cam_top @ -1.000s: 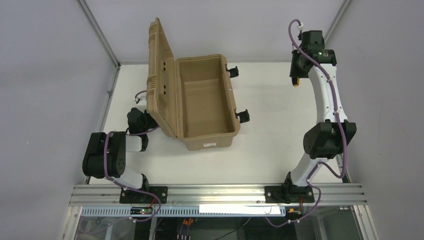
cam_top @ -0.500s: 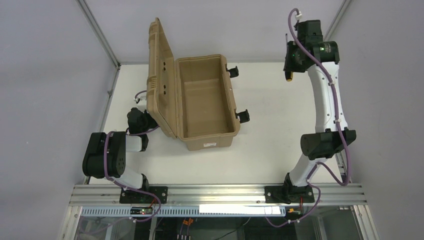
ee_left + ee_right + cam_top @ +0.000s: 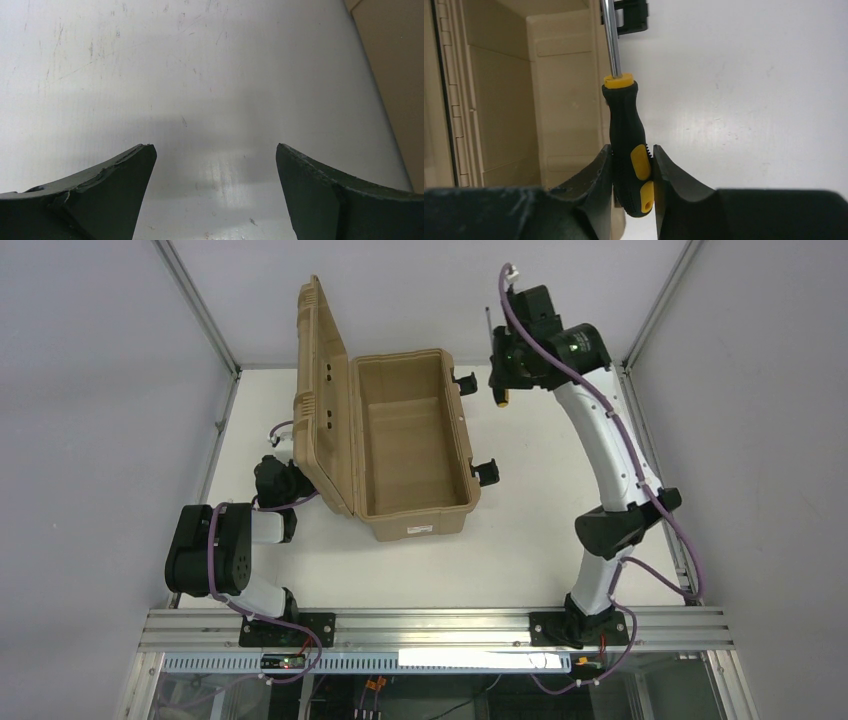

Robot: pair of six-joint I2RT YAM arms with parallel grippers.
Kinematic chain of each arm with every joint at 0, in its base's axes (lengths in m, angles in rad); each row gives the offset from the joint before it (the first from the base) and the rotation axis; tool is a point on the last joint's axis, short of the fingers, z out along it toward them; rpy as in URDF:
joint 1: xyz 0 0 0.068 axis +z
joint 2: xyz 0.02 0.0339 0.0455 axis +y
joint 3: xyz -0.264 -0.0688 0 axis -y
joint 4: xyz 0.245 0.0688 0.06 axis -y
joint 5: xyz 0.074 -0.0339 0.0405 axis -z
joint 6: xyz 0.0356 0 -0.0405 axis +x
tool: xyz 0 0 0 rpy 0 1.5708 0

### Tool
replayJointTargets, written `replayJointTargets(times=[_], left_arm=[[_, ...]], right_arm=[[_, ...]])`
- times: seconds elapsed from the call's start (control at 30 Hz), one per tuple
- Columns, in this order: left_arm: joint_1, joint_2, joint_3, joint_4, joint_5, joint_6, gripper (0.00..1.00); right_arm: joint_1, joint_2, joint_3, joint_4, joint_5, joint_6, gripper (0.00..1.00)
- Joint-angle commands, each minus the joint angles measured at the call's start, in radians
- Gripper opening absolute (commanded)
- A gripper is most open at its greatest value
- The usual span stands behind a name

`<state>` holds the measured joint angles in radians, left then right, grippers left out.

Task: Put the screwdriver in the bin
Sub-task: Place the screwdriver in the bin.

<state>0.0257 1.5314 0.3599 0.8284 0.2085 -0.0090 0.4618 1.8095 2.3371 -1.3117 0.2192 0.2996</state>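
My right gripper (image 3: 632, 155) is shut on the screwdriver (image 3: 626, 130), clamped on its black-and-yellow handle, with the silver shaft running up out of the right wrist view. From above, the right gripper (image 3: 503, 380) hangs in the air just right of the bin's far right corner, and the yellow handle end of the screwdriver (image 3: 504, 399) shows below it. The tan bin (image 3: 460, 420) stands with its lid (image 3: 320, 390) raised on the left and an empty inside. My left gripper (image 3: 215, 155) is open over bare table, low beside the bin's left side.
Black latches (image 3: 486, 472) stick out from the bin's right wall toward the right arm. A white label (image 3: 420, 528) is on the bin's near end. Grey walls and a metal frame (image 3: 195, 300) enclose the white table (image 3: 540, 470).
The right arm has swung left from the far right corner toward the bin, carrying the screwdriver. The left arm and the bin have not moved.
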Motion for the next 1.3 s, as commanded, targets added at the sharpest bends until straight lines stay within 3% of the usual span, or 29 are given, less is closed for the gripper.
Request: replayJointTargets(times=[0.0,0.6,0.97,1.27], left_arm=[[-0.009,-0.024,0.002,0.020,0.001,0.011,0.99],[-0.010,-0.024,0.002,0.020,0.002,0.012,0.99],[-0.010,-0.024,0.002,0.020,0.002,0.012,0.99],[-0.010,-0.024,0.002,0.020,0.002,0.011,0.99]], right_arm=[[0.118,0.049,0.072,0.023,0.075,0.086,0.00],[0.326,0.162,0.104,0.156,0.140,0.225,0.00],[0.339,0.105,-0.270,0.405,0.123,0.207,0.00],[0.359,0.161,-0.460,0.533,0.140,0.229,0.02]])
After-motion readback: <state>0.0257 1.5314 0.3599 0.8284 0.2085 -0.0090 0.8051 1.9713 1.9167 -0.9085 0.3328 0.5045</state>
